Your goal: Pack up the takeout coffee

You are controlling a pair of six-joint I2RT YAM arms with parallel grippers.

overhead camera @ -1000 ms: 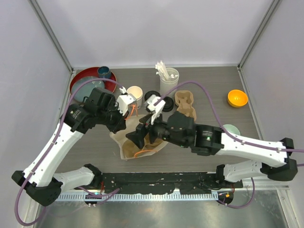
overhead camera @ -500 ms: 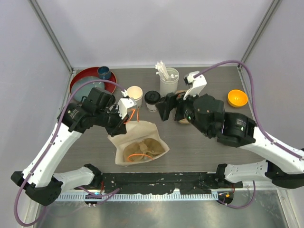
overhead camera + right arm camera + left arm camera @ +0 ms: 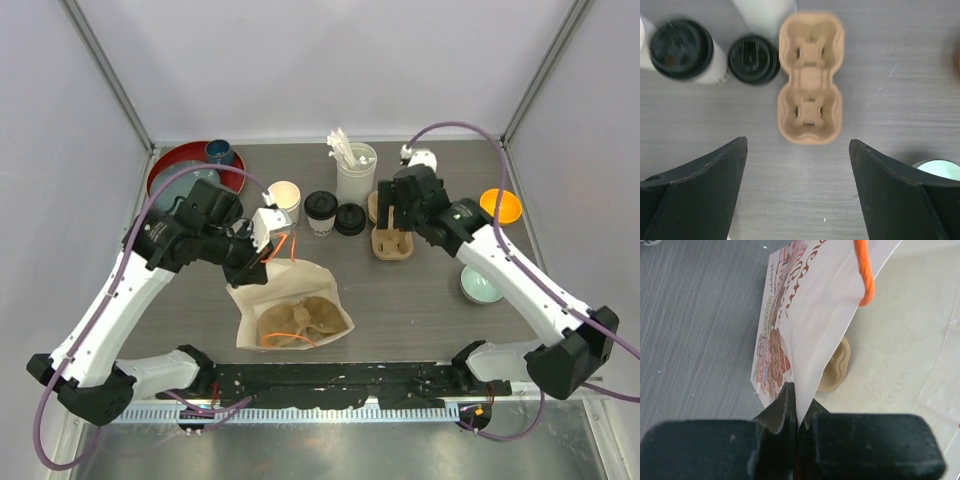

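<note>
One white paper cup [image 3: 321, 211] with a black lid stands at the table's middle back; it also shows in the right wrist view [image 3: 681, 49]. A second white cup [image 3: 284, 198] stands open to its left. A loose black lid [image 3: 350, 218] lies to the right of the lidded cup and shows in the right wrist view [image 3: 754, 58]. My left gripper [image 3: 262, 243] is shut on the upper edge of the white paper bag [image 3: 290, 310], as the left wrist view [image 3: 797, 401] shows. My right gripper [image 3: 400, 212] is open and empty above the tan cup carrier [image 3: 810, 78].
A white cylinder of sticks [image 3: 355, 170] stands behind the lids. A red tray [image 3: 165, 165] with a blue cup sits back left. An orange bowl [image 3: 500, 206] and a teal bowl [image 3: 480, 283] are on the right. The bag holds tan items and an orange handle [image 3: 865, 275].
My right arm has swung from over the bag to the back right, above the carrier. My left gripper has kept its hold on the bag, whose mouth now stands open.
</note>
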